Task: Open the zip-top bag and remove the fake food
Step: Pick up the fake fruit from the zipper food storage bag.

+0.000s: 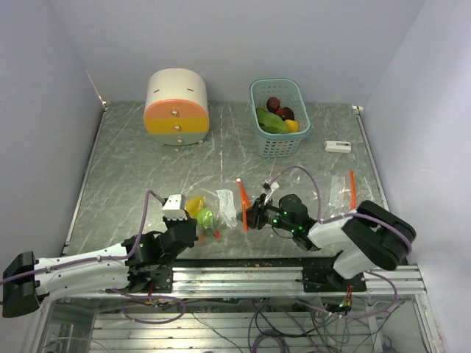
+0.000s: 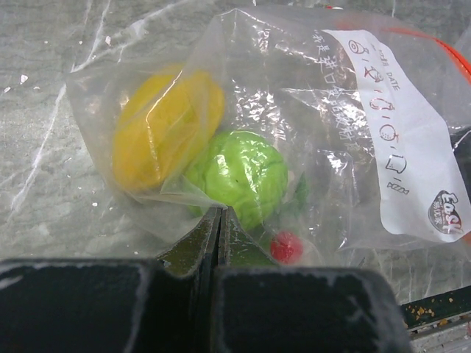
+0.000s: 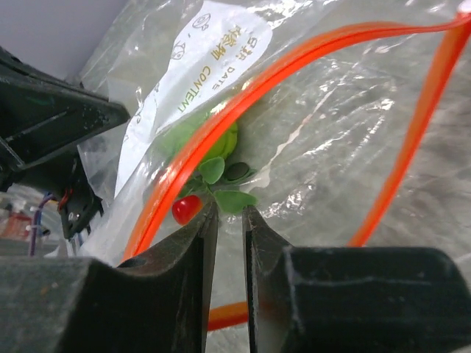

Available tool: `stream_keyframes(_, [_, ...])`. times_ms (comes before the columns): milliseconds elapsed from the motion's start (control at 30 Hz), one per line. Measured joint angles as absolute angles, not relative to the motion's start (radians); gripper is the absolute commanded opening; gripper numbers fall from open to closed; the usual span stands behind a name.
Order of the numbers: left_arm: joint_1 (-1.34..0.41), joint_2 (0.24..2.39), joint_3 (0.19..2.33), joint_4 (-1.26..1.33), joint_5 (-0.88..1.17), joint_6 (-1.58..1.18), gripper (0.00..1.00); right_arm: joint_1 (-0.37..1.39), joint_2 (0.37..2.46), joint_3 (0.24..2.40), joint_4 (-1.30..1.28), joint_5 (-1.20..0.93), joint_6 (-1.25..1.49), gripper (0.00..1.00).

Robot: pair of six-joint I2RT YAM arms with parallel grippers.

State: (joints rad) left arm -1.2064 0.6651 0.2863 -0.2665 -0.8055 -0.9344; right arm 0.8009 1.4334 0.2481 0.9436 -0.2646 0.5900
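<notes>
Pieces of fake food (image 2: 243,184) lie inside the clear plastic zip-top bag (image 2: 309,73): a round yellow plastic fruit (image 2: 165,129), a knobbly lime-green plastic fruit (image 2: 235,165) touching it, and two small red berries (image 2: 285,246) with green leaves. The bag's white paper label (image 2: 397,147) carries the printed words "CONTENT" and "DATE" beside Chinese characters (its round logo is too blurred to read). An orange zipper strip (image 3: 309,59) rims the bag's mouth, which gapes in a loop.

At the bag's closed end, the left gripper (image 2: 221,220) has its fingers pressed together on a fold of the plastic. At the bag's mouth, the right gripper (image 3: 229,213) has its jaws drawn to a narrow slit with orange strip showing low in it; I cannot tell whether they pinch it.

The bag lies on the grey marbled table (image 1: 147,169), close to its near edge. Beyond the bag runs bare tabletop, then a round cream-and-orange drawer box (image 1: 176,107) and a teal plastic basket (image 1: 276,143) holding more toy produce. Right of the bag lies a second clear bag (image 1: 340,187), and past it a small white object (image 1: 338,146).
</notes>
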Motion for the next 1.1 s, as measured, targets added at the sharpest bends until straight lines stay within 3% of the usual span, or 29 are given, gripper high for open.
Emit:
stream_keyframes(333, [-1.21,0.651,0.348,-0.263,-0.804,-0.841,0.07,0.82,1.853,0.252,1.43,-0.384,0.719,0.2])
stream_keyframes(467, [-1.237,0.659,0.38,-0.218,-0.8,-0.791,0.07,0.82,1.964,0.251,1.515,-0.408,0.763,0.21])
stream_keyframes(1100, [-1.309,0.57,0.398,-0.13,-0.748,-0.731,0.07,0.82,1.96,0.217,1.529,-0.393,0.744,0.43])
